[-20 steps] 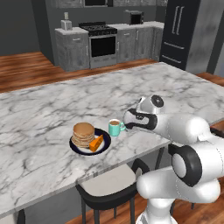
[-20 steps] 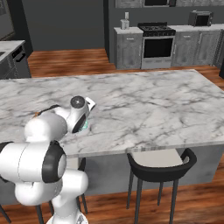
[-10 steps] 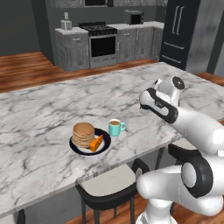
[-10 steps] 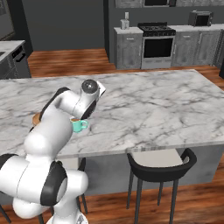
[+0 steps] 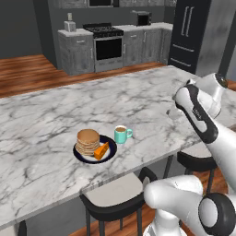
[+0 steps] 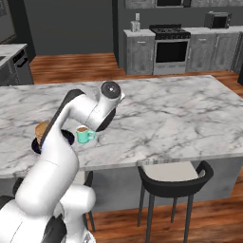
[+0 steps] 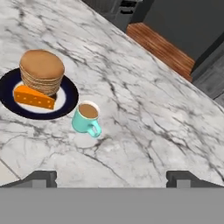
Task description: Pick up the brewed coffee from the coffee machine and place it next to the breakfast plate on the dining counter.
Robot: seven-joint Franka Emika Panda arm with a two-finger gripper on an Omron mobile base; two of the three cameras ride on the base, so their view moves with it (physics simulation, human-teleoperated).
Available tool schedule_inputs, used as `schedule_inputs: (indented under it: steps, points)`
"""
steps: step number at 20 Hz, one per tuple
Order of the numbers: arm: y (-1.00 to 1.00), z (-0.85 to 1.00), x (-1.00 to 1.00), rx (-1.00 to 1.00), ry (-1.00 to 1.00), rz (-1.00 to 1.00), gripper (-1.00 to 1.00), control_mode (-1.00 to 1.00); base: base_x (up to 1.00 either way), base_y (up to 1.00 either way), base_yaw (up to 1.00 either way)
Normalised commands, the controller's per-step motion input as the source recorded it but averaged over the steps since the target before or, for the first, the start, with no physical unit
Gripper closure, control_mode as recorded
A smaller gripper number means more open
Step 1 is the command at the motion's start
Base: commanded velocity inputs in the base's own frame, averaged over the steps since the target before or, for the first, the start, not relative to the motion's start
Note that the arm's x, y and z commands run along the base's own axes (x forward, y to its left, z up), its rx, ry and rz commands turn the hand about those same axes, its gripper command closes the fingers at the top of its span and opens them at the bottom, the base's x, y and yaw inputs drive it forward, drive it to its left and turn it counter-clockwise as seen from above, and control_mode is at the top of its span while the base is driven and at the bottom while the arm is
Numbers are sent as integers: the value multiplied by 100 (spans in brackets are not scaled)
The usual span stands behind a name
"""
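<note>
Gripper [image 7: 111, 177] hangs wide open, empty; a careless swing could clip the mug [image 7: 86, 118] beside the plate [image 7: 65, 103], spilling coffee.

A home kitchen. A steel oven range [image 5: 109, 47] sits among grey cabinets [image 5: 76, 54], a dark fridge [image 5: 190, 32] stands nearby, and what looks like a microwave [image 6: 217, 19]. Black stools [image 6: 172, 184] line a marble dining counter [image 5: 55, 120].

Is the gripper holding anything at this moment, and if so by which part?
Nothing is held. The gripper is open above the dining counter; the mug of coffee stands free beside the breakfast plate.
</note>
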Motion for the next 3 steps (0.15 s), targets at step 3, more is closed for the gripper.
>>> schedule_inputs:
  steps: [3]
  points:
    - [-18,2,-100,0,-5,7,-100,-100,0,0,0]
